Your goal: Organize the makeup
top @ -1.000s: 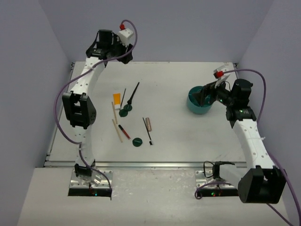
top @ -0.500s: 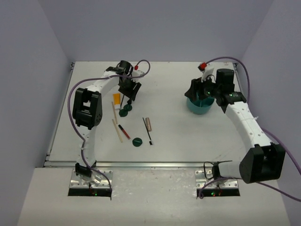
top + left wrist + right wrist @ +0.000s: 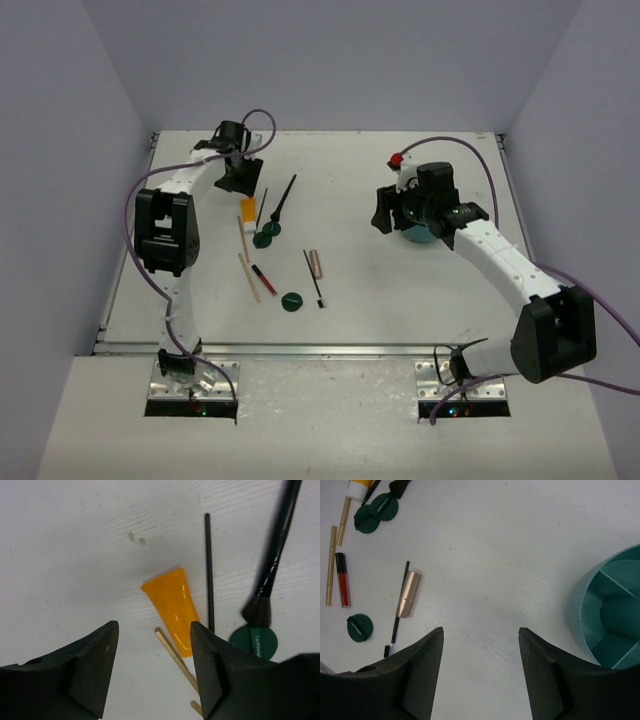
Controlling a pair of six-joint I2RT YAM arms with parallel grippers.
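Observation:
The makeup lies left of centre on the table. An orange wedge (image 3: 248, 209) (image 3: 172, 610), a thin black brush (image 3: 262, 208) (image 3: 209, 570) and a thick black brush (image 3: 283, 200) (image 3: 272, 560) lie at the back. Three dark green discs (image 3: 264, 238) (image 3: 292, 301), wooden sticks (image 3: 243, 238) (image 3: 175, 657), a red-black pencil (image 3: 264, 279) (image 3: 341, 579) and a beige tube (image 3: 314, 263) (image 3: 408, 594) lie nearer. My left gripper (image 3: 243, 178) (image 3: 153, 625) is open and empty just behind the wedge. My right gripper (image 3: 385, 215) (image 3: 480, 630) is open and empty over bare table.
The teal round divided container (image 3: 420, 234) (image 3: 607, 610) stands right of centre, partly hidden by my right arm in the top view. Another thin black brush (image 3: 315, 280) (image 3: 397, 625) lies beside the beige tube. The table's back wall is close behind my left gripper.
My left gripper came down from high at the back to just behind the orange wedge. My right gripper swung left from over the teal container to its left side.

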